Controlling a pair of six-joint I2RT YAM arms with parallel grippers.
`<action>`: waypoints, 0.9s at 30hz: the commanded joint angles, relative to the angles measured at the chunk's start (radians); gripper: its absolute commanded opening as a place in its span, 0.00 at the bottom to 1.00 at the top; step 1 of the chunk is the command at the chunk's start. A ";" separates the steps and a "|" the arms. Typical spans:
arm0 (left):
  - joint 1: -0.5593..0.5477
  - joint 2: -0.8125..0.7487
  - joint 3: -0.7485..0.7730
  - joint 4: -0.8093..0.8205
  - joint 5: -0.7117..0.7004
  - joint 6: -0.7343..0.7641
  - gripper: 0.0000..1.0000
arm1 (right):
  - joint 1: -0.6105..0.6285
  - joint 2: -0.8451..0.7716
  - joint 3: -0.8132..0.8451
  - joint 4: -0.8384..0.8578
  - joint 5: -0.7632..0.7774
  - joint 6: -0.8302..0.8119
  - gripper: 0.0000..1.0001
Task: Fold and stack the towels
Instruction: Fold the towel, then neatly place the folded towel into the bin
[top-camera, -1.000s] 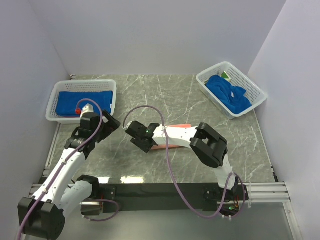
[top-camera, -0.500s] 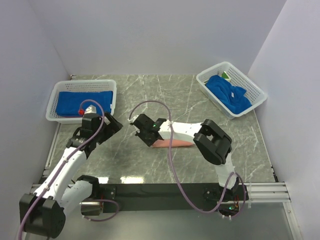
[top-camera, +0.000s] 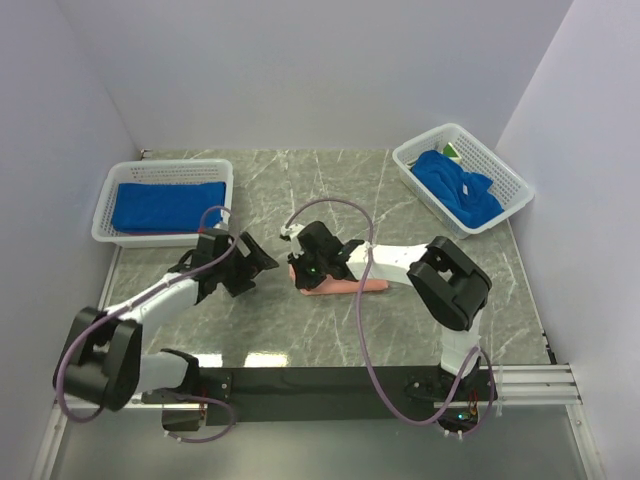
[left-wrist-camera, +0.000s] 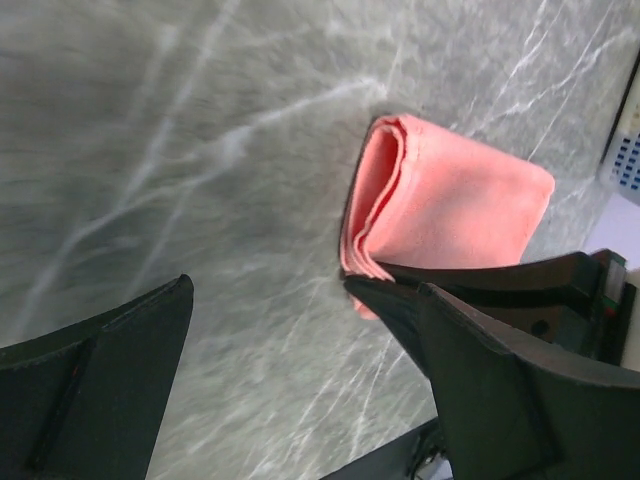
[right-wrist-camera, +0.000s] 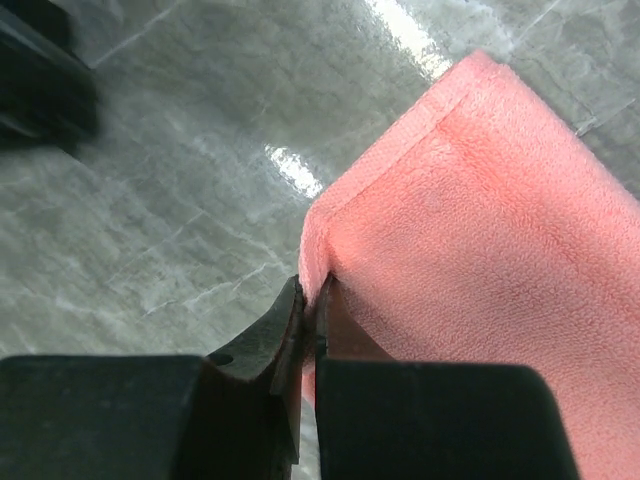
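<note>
**Salmon-pink folded cloth towel (top-camera: 345, 289) pinched at one end by the right pincer (top-camera: 303, 277)**

From above, the towel lies folded near the middle of the grey marbled surface (top-camera: 330, 190). The right pincer is at its left end. The left pincer (top-camera: 262, 264), spread wide, is close beside it. A royal blue towel (top-camera: 165, 207) lies in the white plastic lattice basket (top-camera: 150, 238) at far left, another blue towel (top-camera: 455, 185) in a similar basket (top-camera: 500, 165) at far right.

In the left wrist view, the fingers stand wide apart above bare surface, and the towel's layered fold faces them.

In the right wrist view, the fingers are pressed together on the towel's edge, near a corner.
</note>
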 joint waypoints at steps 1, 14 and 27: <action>-0.057 0.070 0.010 0.162 0.044 -0.089 0.99 | -0.006 -0.025 -0.064 0.014 -0.051 0.031 0.00; -0.204 0.333 0.065 0.301 -0.007 -0.220 0.99 | -0.041 -0.097 -0.145 0.118 -0.116 0.085 0.00; -0.226 0.259 -0.044 0.344 -0.109 -0.324 0.99 | -0.093 -0.185 -0.206 0.232 -0.128 0.130 0.00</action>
